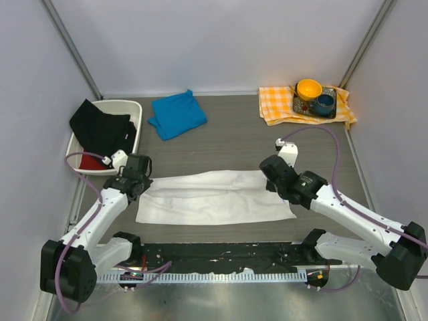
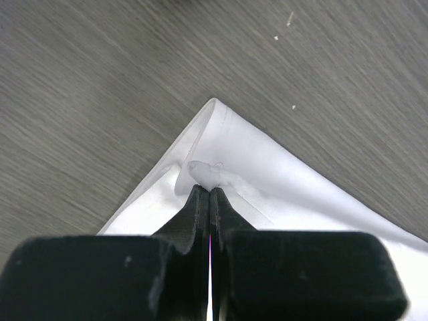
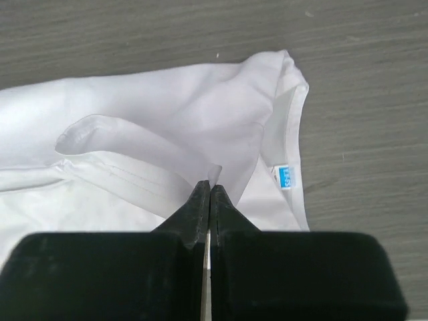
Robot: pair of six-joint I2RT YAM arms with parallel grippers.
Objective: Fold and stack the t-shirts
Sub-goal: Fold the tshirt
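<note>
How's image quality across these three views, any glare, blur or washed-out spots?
Top external: even light, sharp, mild glare on the near metal strip. Left wrist: white t-shirt nearly washed out, left gripper soft near the lens. Right wrist: gentle fold shadows, blue label blurred.

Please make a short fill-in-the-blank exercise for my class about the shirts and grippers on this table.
1. The left gripper and right gripper are both ____ on the white t-shirt.
2. The folded t-shirt at the back of the table is ____.
3. The big garment spilling over the white bin is ____.
Missing words: shut; blue; black.
</note>
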